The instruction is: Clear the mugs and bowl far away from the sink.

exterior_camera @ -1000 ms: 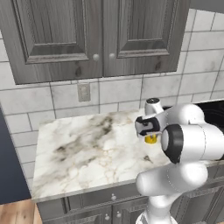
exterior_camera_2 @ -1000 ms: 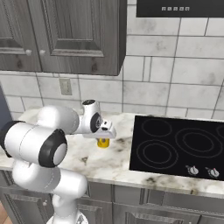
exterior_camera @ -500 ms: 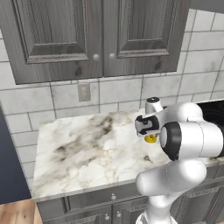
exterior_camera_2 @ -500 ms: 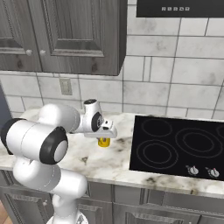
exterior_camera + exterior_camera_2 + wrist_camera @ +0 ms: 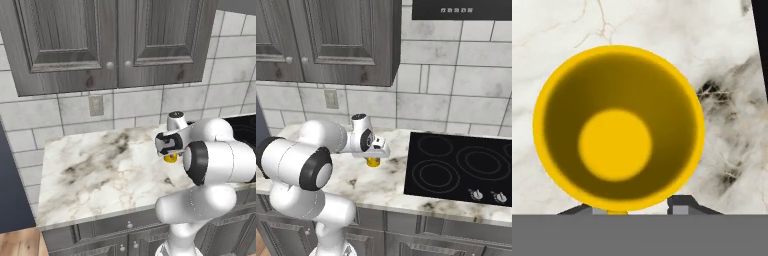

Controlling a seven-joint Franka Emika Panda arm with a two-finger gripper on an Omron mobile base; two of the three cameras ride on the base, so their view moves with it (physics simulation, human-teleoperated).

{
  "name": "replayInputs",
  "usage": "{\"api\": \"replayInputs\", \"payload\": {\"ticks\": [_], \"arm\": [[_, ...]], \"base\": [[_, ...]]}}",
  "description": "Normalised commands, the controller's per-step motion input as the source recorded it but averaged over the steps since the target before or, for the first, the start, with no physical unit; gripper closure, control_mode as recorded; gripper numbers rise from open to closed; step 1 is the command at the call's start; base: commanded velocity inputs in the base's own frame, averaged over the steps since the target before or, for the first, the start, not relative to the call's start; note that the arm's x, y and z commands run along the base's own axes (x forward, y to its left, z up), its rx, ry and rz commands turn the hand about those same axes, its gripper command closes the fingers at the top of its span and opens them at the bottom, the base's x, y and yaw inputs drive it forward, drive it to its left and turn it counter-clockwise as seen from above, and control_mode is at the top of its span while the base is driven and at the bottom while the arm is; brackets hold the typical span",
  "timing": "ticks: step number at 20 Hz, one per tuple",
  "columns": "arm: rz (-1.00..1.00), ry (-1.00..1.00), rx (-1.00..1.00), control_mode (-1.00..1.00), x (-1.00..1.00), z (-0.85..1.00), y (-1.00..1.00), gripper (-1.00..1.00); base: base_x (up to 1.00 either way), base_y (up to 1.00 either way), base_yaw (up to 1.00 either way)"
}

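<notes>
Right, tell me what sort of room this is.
A kitchen, rendered rather than real. A black stovetop with knobs is set into a marble counter, grey wall cabinets hang over a tiled wall, and a yellow mug stands on the counter.

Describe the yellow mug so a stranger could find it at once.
Start at the black cooktop, then move onto the marble counter beside it. The yellow mug stands upright there, under the robot's pincer; it is the one bright yellow thing on the pale stone.
</notes>
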Motion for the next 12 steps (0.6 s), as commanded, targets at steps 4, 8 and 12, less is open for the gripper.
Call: {"api": "replayInputs", "payload": {"ticks": [4,8,12], "arm": [[0.00,0.00,0.00,-1.00,0.00,0.00,0.00,-1.00],[0.00,0.00,0.00,-1.00,0.00,0.00,0.00,-1.00],[0.00,0.01,0.00,-1.00,0.00,0.02,0.13,-1.00]], "base": [[0.00,0.00,0.00],[0.00,0.00,0.00],[0.00,0.00,0.00]]}}
